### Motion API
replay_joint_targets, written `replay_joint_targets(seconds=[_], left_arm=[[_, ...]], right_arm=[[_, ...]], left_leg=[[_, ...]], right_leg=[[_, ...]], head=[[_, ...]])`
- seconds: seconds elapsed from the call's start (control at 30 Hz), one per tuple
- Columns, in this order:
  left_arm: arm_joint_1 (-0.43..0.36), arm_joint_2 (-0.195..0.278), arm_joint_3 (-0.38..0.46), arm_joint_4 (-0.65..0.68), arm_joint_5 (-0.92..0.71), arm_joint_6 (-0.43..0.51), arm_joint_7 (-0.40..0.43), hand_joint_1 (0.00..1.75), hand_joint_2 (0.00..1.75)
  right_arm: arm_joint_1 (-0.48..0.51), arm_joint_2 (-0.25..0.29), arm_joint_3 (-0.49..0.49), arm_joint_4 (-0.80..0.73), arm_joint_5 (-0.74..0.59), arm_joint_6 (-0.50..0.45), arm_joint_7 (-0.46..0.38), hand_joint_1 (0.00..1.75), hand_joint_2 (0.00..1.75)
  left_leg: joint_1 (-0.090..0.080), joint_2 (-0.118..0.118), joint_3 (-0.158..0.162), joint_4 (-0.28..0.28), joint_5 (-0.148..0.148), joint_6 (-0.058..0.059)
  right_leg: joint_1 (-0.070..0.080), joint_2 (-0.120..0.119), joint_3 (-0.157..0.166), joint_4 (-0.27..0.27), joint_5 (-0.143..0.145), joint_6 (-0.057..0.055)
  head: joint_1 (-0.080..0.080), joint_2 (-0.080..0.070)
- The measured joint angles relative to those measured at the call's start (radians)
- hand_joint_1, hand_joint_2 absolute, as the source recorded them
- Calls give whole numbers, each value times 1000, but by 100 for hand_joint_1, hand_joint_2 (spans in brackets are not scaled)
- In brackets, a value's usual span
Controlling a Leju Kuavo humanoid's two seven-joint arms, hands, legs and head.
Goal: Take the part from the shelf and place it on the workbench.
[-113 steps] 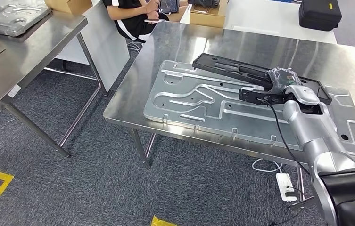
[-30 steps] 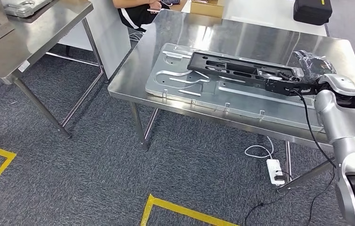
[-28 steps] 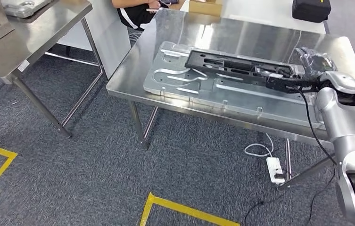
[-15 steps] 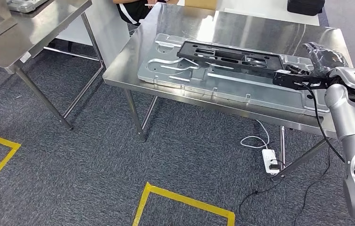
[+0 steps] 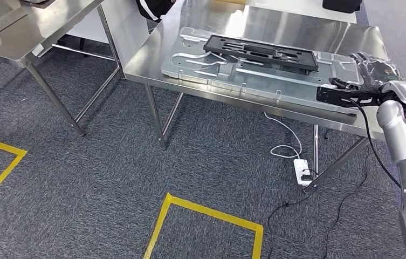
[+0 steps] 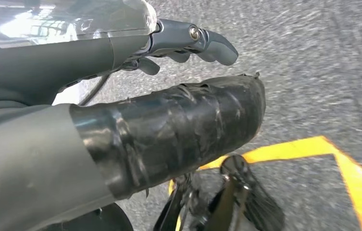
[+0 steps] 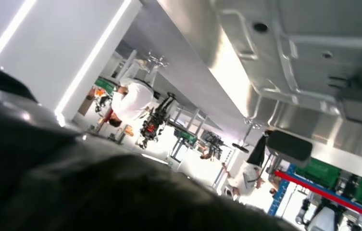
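Part down on bench; right hand apart from it, off its right end.

Black frame part (image 5: 261, 52) lies flat on the silver stamped panel (image 5: 254, 73) on the bench (image 5: 327, 35), long axis left-to-right. Right hand (image 5: 370, 67) is nearer, hovering past the part's right end, not touching; its fingers look loosely apart, holding nothing. Left hand (image 6: 121, 106) hangs over carpet, fingers (image 6: 198, 41) curled in on nothing. Judged: placement done.
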Motion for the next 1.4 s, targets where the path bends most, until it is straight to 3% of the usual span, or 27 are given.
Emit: replay_joint_targets(seconds=[0.07,0.1,0.17,0.2,0.23,0.3,0.33,0.37,0.43,0.47,0.5,0.57,0.63,0.7,0.73,0.83,0.87,0.93,1.0,1.07,1.13,1.17,1.23,1.27,1.33,1.37,1.4], left_arm=[[0,1,0,0,-1,1,1,0,0],[0,2,0,0,-2,2,1,0,0],[2,2,0,0,-3,4,1,0,0],[4,2,0,0,-3,4,2,0,0],[5,2,0,0,-3,4,3,0,0],[4,1,0,0,-3,5,4,0,0],[4,1,0,0,-3,5,4,0,0],[3,1,0,0,-3,6,4,0,0],[1,1,0,0,-3,6,4,0,0],[1,1,0,0,-3,6,4,0,0],[0,2,0,-1,-3,6,4,0,0],[-2,4,0,-1,-3,5,4,0,0],[-3,5,0,-1,-3,5,5,0,0],[-4,5,0,-1,-3,5,6,0,0],[-4,5,0,-1,-3,4,7,0,0],[-2,4,0,0,-3,2,9,0,0],[-1,4,0,0,-3,0,9,0,0],[-1,3,0,0,-3,-3,9,0,0],[-2,2,0,0,-2,-6,9,0,0],[-2,1,0,-1,-2,-6,8,0,0],[-2,1,0,-1,-3,-6,-1,0,0],[-1,1,0,-1,-3,-6,-6,0,0],[1,1,0,-1,-1,-6,-13,0,0],[3,1,0,-1,0,-6,-13,0,0],[4,0,0,0,1,-6,-14,0,0],[4,1,0,0,2,-6,-14,0,0],[4,1,0,0,2,-6,-14,0,0]], right_arm=[[5,-5,0,-4,-3,-4,-1,0,0],[8,-7,0,-6,-4,-6,-2,0,0],[13,-9,0,-8,-4,-8,-2,0,0],[13,-9,0,-9,-4,-8,-2,0,0],[13,-10,0,-11,-4,-9,-2,0,0],[13,-10,0,-14,-4,-10,-2,0,0],[13,-10,0,-14,-4,-10,-2,0,0],[14,-10,0,-14,-4,-10,-2,0,0],[16,-12,0,-15,-4,-10,-2,0,0],[17,-13,0,-15,-4,-10,-3,0,0],[17,-15,0,-15,-5,-11,-3,0,0],[18,-20,0,-18,-6,-12,-7,0,0],[21,-24,0,-20,-7,-13,-12,0,0],[28,-27,0,-21,-8,-14,-14,0,0],[32,-29,0,-21,-8,-14,-14,0,0],[37,-35,0,-22,-10,-14,-13,0,0],[40,-37,0,-22,-11,-14,-13,0,0],[46,-38,0,-22,-13,-14,-14,0,0],[48,-40,0,-22,-14,-14,-14,0,0],[48,-41,0,-23,-15,-15,-14,0,87],[52,-45,0,-27,-20,-16,-14,0,175],[56,-48,0,-30,-22,-17,-14,0,175],[61,-55,0,-39,-25,-19,-13,0,175],[62,-58,0,-45,-25,-20,-13,0,175],[66,-62,-1,-54,-26,-22,-13,0,175],[69,-64,-1,-56,-26,-23,-13,0,175],[72,-65,-1,-58,-26,-24,-13,0,175]], left_leg=[[-4,-2,-18,19,10,-12],[-7,-4,-21,22,16,-17],[-6,-4,-29,27,19,-27],[-4,-5,-39,42,-3,-33],[-1,-5,-52,76,-46,-38],[2,-6,-81,194,-159,-45],[2,-6,-91,259,-197,-47],[2,-6,-91,306,-208,-47],[1,-6,-48,311,-169,-38],[0,-7,1,263,-142,-29],[-3,-7,59,189,-137,-17],[-11,-9,157,44,-160,0],[-19,-10,183,-14,-170,7],[-19,-9,175,-35,-137,16],[-17,-7,168,-46,-118,22],[-15,-1,127,-57,-70,31],[-15,1,108,-55,-57,30],[-13,2,67,-47,-33,25],[-11,4,23,-27,-13,17],[-10,2,-11,0,-1,6],[-12,1,-25,14,8,-5],[-12,1,-26,13,14,-12],[-9,-1,-38,26,-3,-26],[-7,-1,-50,54,-36,-33],[-2,-3,-85,167,-133,-43],[0,-3,-101,232,-168,-47],[1,-3,-107,279,-184,-48]], right_leg=[[1,2,67,-96,-37,-8],[4,4,73,-110,-46,-17],[2,3,55,-105,-33,-38],[2,1,45,-105,-22,-48],[1,0,31,-106,-9,-57],[5,2,2,-106,17,-66],[8,3,-15,-105,31,-68],[10,3,-30,-104,44,-68],[17,4,-64,-103,69,-68],[20,5,-79,-103,82,-67],[23,4,-91,-103,93,-66],[23,0,-101,-106,113,-59],[16,-4,-100,-117,134,-46],[11,-5,-103,-126,140,-33],[11,-4,-110,-114,116,-30],[10,1,-148,34,-33,-18],[9,2,-156,97,-61,-14],[5,1,-140,156,-44,-6],[0,1,-59,86,3,1],[2,1,46,-52,-19,-2],[8,2,86,-121,-55,-18],[8,2,80,-122,-54,-31],[6,-1,66,-123,-38,-52],[4,-2,57,-125,-27,-61],[5,0,37,-124,-7,-69],[6,1,27,-123,1,-69],[8,3,17,-122,9,-69]], head=[[-1,0],[-1,0],[-1,0],[-1,0],[-1,0],[-1,0],[-1,0],[-1,0],[-1,0],[-1,0],[-1,0],[-1,0],[-2,0],[-3,0],[-3,0],[-2,0],[-2,0],[-2,0],[-2,0],[-2,0],[-2,0],[-2,0],[-2,0],[-2,0],[-3,0],[-3,0],[-3,0]])
